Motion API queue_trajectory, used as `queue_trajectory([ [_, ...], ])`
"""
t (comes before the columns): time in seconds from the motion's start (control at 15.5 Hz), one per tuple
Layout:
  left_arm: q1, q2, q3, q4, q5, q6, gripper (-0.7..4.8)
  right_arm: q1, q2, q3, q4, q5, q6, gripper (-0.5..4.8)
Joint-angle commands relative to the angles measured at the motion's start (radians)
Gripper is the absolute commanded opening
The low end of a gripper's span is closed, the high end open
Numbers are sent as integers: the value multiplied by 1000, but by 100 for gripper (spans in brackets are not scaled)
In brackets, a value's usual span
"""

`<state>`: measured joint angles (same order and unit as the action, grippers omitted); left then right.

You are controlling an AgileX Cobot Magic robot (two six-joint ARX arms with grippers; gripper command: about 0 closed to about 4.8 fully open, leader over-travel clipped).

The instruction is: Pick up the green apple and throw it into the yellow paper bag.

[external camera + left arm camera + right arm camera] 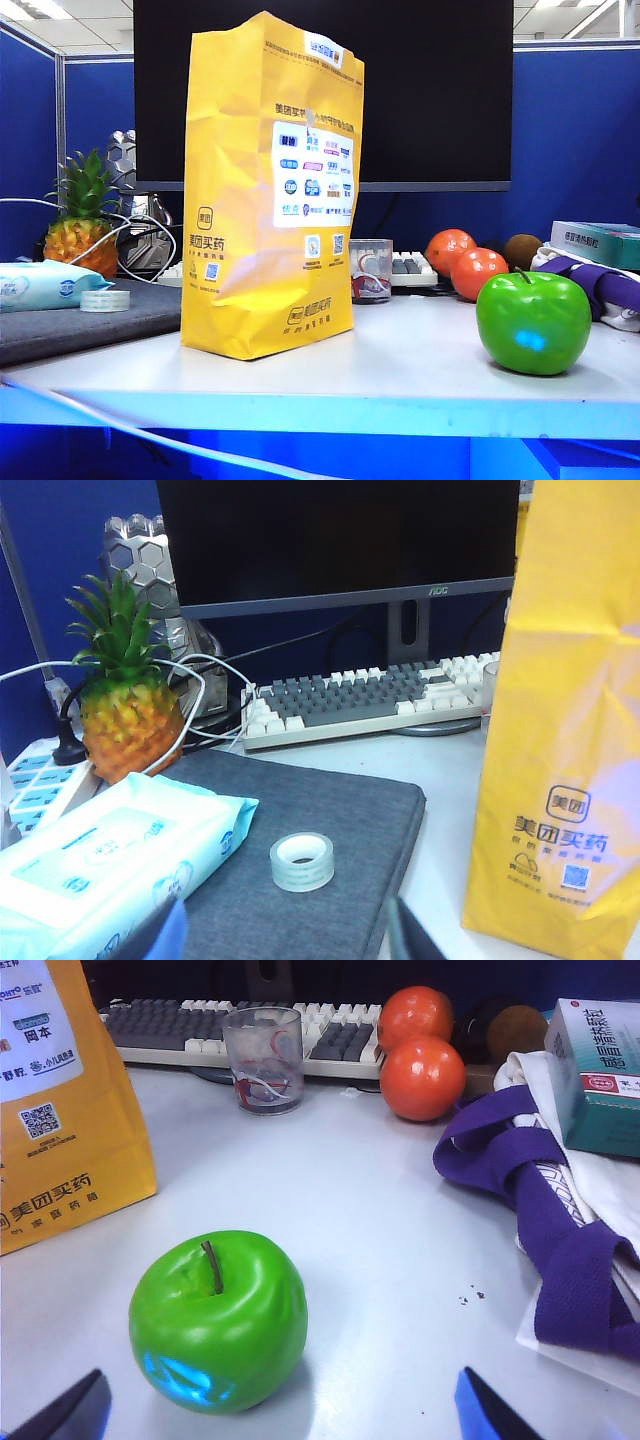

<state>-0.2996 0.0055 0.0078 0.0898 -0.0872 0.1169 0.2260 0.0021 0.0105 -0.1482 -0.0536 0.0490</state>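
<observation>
Exterior view shows the green apple [533,322] upright on the table [400,365] at near right, well apart from the yellow paper bag [270,190] standing upright at centre-left, with neither arm visible. Left wrist view puts the left gripper [290,942] near the bag's left side above a grey mat [330,830] and tape roll [301,861], holding nothing, its jaw open. Right wrist view has the right gripper [285,1408] spread wide and empty just short of the apple [218,1320]; it should straddle the fruit's widest part, avoid the purple strap [540,1210], then release above the bag's mouth.
</observation>
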Motion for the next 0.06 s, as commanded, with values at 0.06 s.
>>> queue_trajectory([
  [0.06, 1, -1, 1, -1, 1, 0, 273, 1, 0, -8, 10, -1, 3, 479],
])
